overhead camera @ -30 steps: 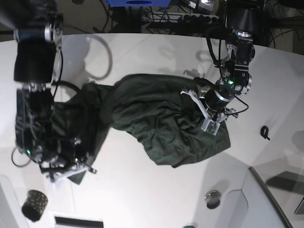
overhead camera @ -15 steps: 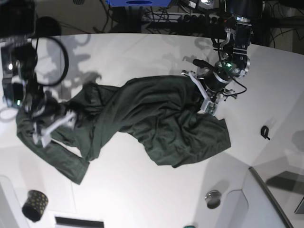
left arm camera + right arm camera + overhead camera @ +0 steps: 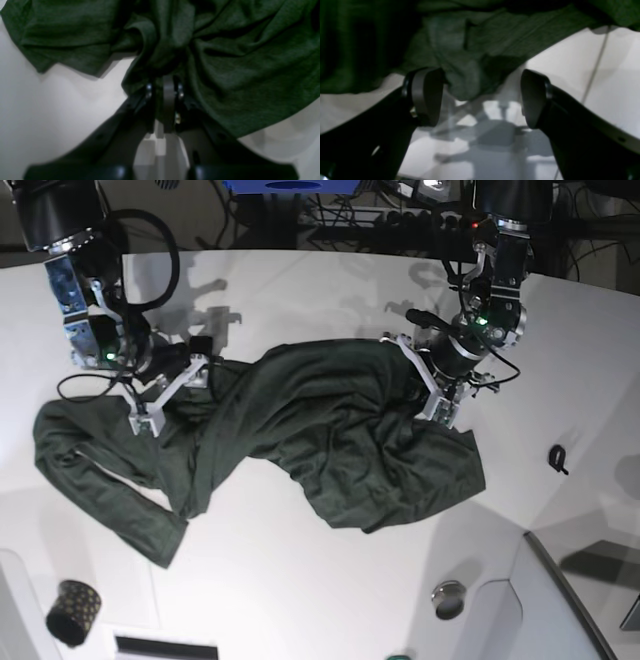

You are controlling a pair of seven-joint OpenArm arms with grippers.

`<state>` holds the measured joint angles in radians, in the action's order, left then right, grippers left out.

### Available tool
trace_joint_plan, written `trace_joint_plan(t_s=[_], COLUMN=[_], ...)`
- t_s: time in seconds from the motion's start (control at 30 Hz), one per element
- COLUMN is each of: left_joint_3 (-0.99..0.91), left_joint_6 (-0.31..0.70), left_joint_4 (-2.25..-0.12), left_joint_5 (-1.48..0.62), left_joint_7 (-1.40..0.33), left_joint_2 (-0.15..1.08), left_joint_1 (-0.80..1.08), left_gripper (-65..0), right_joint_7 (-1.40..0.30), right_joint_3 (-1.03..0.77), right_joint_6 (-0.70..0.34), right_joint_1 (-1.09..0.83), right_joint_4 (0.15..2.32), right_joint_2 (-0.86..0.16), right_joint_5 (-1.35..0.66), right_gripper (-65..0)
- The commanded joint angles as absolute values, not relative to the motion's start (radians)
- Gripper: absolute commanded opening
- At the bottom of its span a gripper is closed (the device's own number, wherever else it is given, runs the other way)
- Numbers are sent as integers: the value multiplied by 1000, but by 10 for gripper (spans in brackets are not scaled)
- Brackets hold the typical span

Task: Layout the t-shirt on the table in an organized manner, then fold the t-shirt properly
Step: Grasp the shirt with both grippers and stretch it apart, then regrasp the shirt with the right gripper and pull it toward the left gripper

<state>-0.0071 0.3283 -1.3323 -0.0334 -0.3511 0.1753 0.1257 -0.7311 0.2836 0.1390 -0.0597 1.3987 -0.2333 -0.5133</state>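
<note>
just changed: your right gripper [image 3: 168, 388] let go of the t-shirt [image 3: 330, 435] and came down to the table. a second ago it was higher up, pinching the cloth. the cloth it had now lies flat at the far end.
what that means: i think that end is laid out now. the shirt is stretched long, but the middle is bunched and twisted. no folding yet.
right fingers: wide apart. in the right wrist view a fold of the green cloth reaches in between the pads. the rest of the cloth sits just past them.
left fingers: your left gripper [image 3: 432, 385] is squeezed narrow on a bunch of the t-shirt. in the left wrist view the cloth puckers right at the tips.
where the shirt is: on the white table [image 3: 330, 600], across the middle. the black dotted cup [image 3: 72, 612] sits well apart.
</note>
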Motion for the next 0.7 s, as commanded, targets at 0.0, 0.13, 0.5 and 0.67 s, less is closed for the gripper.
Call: trace_joint_plan(t_s=[0.0,0.13,0.5,0.67], left_joint_3=[-10,-10,-10,-8], left_joint_6=[328,328,328,328], left_joint_4=[-1348,-1348,-1346,-1346], left_joint_5=[-42,-39,-35,-42], left_joint_7=[-331,-331,-328,-326], left_joint_2=[183,185,185,180], left_joint_1=[119,120,114,114], left_gripper=[-596,-596,-596,-596], right_joint_7=[-725,-727,-719,-727], right_joint_3=[283,291,243,209], right_joint_6=[133,128,131,128], right_joint_1=[-48,-68,-277,-302], right_joint_4=[1409,1409,1578,1583], right_joint_2=[-228,-217,-275,-272], right_joint_5=[-507,-493,-493,-493], right_gripper=[-204,-407,-648,-641])
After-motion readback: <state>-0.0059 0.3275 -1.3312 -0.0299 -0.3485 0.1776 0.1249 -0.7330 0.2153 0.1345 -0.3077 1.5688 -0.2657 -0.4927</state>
